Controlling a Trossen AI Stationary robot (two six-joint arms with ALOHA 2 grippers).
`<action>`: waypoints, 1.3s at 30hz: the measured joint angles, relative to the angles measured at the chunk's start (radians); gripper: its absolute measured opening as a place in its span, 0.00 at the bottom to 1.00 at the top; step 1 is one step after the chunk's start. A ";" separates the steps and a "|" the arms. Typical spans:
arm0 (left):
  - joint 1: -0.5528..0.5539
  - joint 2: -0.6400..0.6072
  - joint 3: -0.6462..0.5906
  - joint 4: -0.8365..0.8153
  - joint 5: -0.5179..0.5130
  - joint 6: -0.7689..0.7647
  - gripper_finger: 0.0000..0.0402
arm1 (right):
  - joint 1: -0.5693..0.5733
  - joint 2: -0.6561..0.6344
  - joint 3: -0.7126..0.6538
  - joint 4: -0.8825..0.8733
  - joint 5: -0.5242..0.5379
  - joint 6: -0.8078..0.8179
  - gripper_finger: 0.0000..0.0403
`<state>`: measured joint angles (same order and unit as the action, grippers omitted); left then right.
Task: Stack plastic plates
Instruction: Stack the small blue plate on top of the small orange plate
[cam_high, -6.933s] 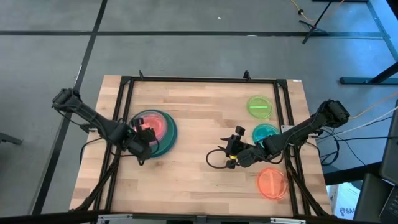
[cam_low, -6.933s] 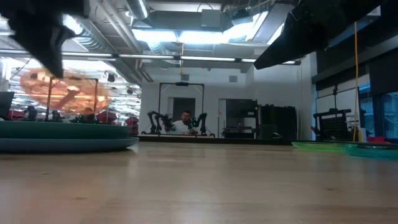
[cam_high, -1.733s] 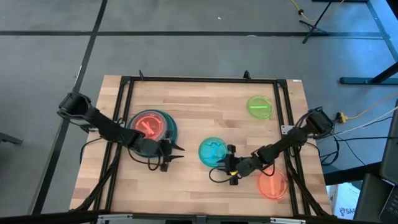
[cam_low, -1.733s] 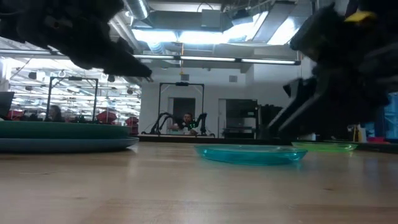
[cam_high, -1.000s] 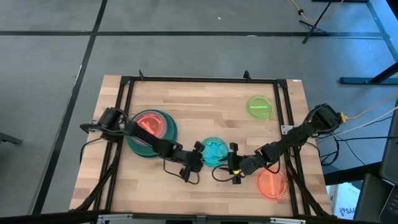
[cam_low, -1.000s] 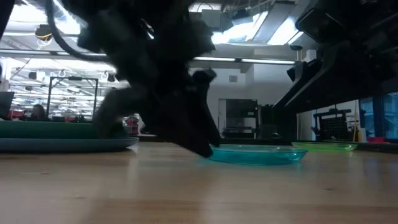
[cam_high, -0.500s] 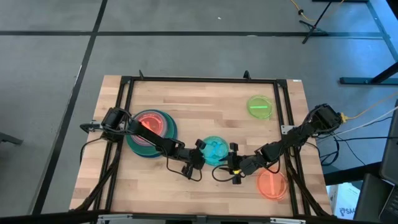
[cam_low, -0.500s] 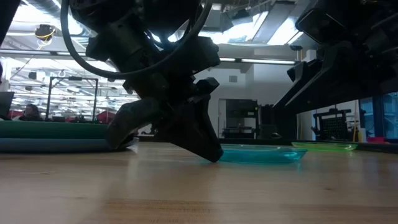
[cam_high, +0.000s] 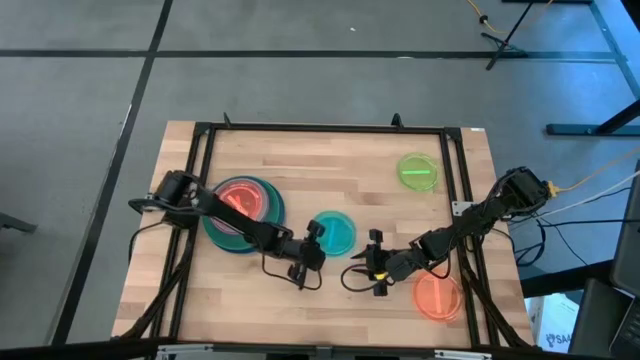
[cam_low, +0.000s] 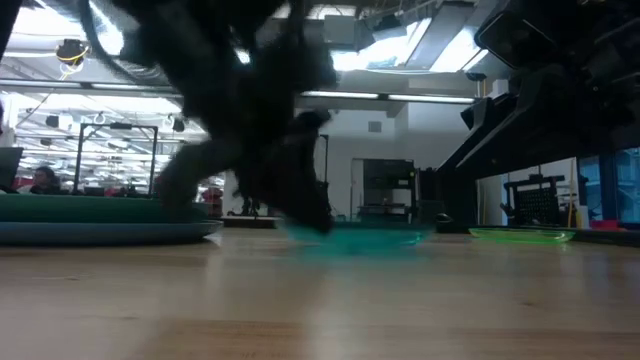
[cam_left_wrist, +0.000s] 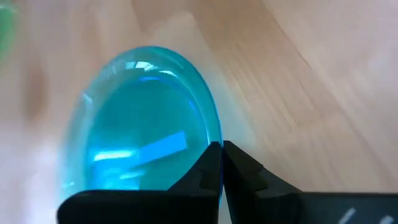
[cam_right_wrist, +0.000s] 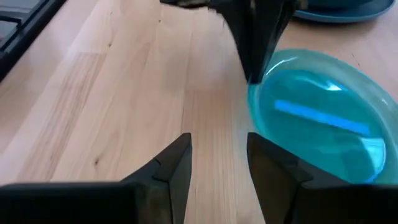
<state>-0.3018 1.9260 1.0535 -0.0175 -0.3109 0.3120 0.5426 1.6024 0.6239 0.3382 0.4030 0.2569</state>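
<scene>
Teal plate (cam_high: 333, 232): one, near the middle of the desk (cam_high: 340, 160), lying flat.
My left pincer (cam_high: 312, 238): clenched on the teal plate's rim, at the plate's 8 o'clock side in the high view. In my left wrist view the two fingertips (cam_left_wrist: 214, 163) pinch the rim together.
My right pincer (cam_high: 374, 262): released, fingers apart, holding nothing. It sits low over the desk at about 4 o'clock from the teal plate, just beside it but not touching.
Stack of plates (cam_high: 243, 212): one pile at the 9 o'clock side of the desk. I can count a red-orange plate (cam_high: 240, 200) on top and bigger teal and blue rims under it. I cannot tell how many plates are in the pile.
Lime plate (cam_high: 417, 171): one, alone at about 2 o'clock on the desk.
Orange plate (cam_high: 438, 295): one, alone at about 4 o'clock on the desk, just past my right arm.
Single plates I can count: three, teal, lime and orange, plus the pile.
</scene>
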 joint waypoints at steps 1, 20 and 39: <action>-0.007 -0.021 0.001 -0.009 -0.018 -0.005 0.01 | 0.000 0.000 0.000 0.002 0.000 0.000 0.37; -0.115 -0.421 -0.006 -0.568 -0.192 -0.360 0.01 | 0.000 0.000 0.000 -0.012 0.032 0.003 0.37; -0.186 -0.767 -0.356 -0.866 -0.244 -0.963 0.01 | 0.000 0.000 0.000 -0.027 0.058 0.027 0.37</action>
<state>-0.4880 1.1593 0.6970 -0.8831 -0.5548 -0.6514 0.5426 1.6024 0.6235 0.3111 0.4614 0.2835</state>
